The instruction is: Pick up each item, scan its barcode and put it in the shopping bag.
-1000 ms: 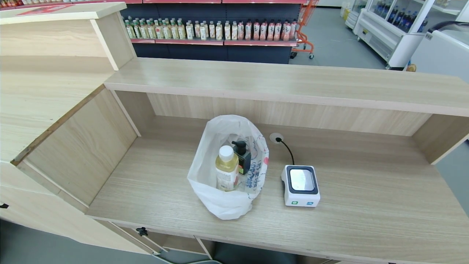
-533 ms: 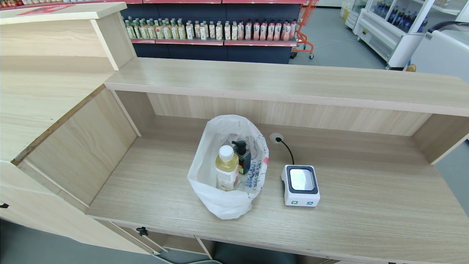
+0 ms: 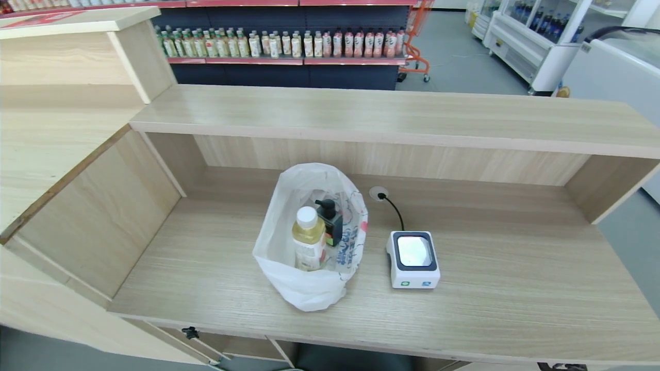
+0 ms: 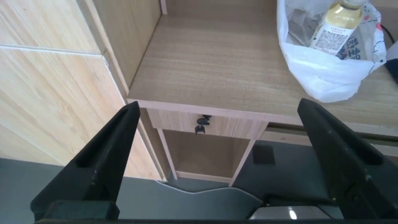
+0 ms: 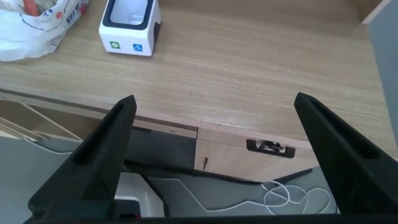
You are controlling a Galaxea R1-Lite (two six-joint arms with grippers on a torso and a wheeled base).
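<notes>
A white shopping bag (image 3: 309,291) stands open on the wooden counter (image 3: 515,288). Inside it are a tea bottle (image 3: 308,242) with a white cap and a dark pump bottle (image 3: 330,221). To its right sits the white barcode scanner (image 3: 412,257), glass face up. My left gripper (image 4: 217,165) is open and holds nothing, before the counter's front edge, with the bag (image 4: 323,68) and tea bottle (image 4: 336,28) farther off. My right gripper (image 5: 214,155) is open too, before the counter, with the scanner (image 5: 129,25) beyond it.
A raised ledge (image 3: 392,116) runs along the counter's back and a wooden side panel (image 3: 98,216) walls its left. A black cable (image 3: 394,211) leads from the scanner to a hole. Locked drawers (image 5: 269,146) sit under the front edge. Store shelves of bottles (image 3: 278,44) stand behind.
The whole head picture has shifted left and slightly down, so the camera moved. The bag, both bottles and the scanner keep their places on the counter.
</notes>
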